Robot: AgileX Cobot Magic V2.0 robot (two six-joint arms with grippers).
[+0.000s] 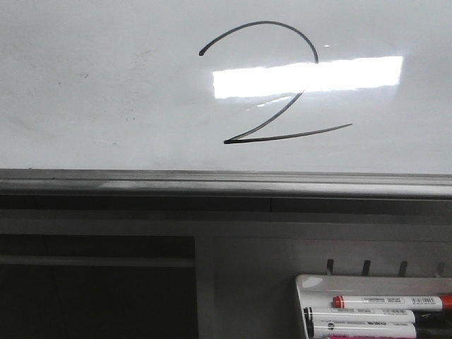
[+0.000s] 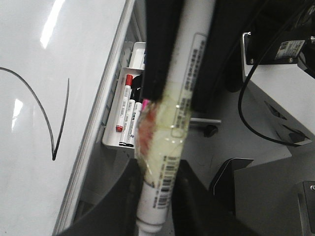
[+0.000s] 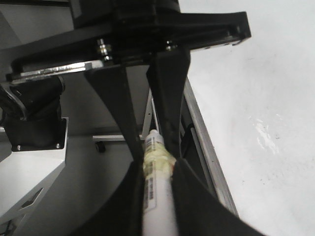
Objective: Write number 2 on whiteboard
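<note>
While the marker tray (image 1: 311,282) below the whiteboard (image 1: 106,85) holds what look like three or four pens (image 1: 385,302), the number 2 (image 1: 275,85) sits well above the grey rail (image 1: 212,183). Left gripper (image 2: 157,196) and right gripper (image 3: 157,191) each clamp a taped marker (image 2: 167,132).

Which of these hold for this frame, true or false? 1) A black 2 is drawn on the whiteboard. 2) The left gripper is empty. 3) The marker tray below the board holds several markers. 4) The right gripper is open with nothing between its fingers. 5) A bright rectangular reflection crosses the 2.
1) True: the number 2 stands on the whiteboard.
2) False: the left gripper is shut on a white marker.
3) True: the marker tray holds several markers, among them a red-capped marker.
4) False: the right gripper is shut on a taped white marker.
5) True: the reflection overlaps the 2's diagonal stroke.
</note>
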